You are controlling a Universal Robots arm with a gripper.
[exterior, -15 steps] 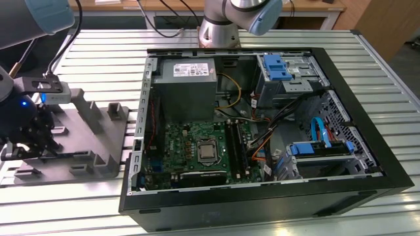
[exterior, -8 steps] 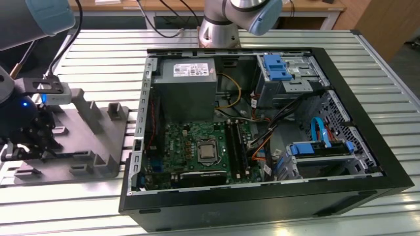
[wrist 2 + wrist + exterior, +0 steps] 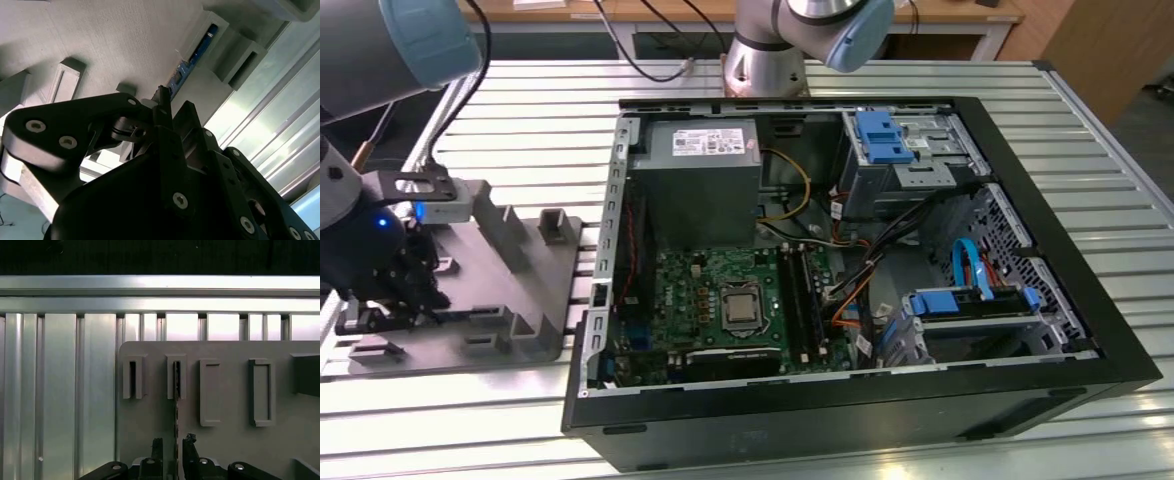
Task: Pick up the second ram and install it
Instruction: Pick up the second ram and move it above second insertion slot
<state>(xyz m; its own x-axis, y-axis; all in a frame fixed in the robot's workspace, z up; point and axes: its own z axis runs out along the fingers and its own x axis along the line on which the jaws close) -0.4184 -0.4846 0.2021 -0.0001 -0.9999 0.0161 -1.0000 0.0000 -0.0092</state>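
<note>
The second ram is a thin dark strip standing on edge in a slot of the grey fixture. In the second wrist view the ram runs from a slot block toward my fingertips. My gripper is low over the fixture, one finger on each side of the ram's near end. Small gaps show, so it is open. In the exterior view my gripper hangs over the fixture at that view's left.
The open computer case lies to the exterior view's right of the fixture, with the green motherboard, long ram slots and a grey power supply inside. Everything rests on a slatted aluminium table. Upright fixture blocks stand near the ram.
</note>
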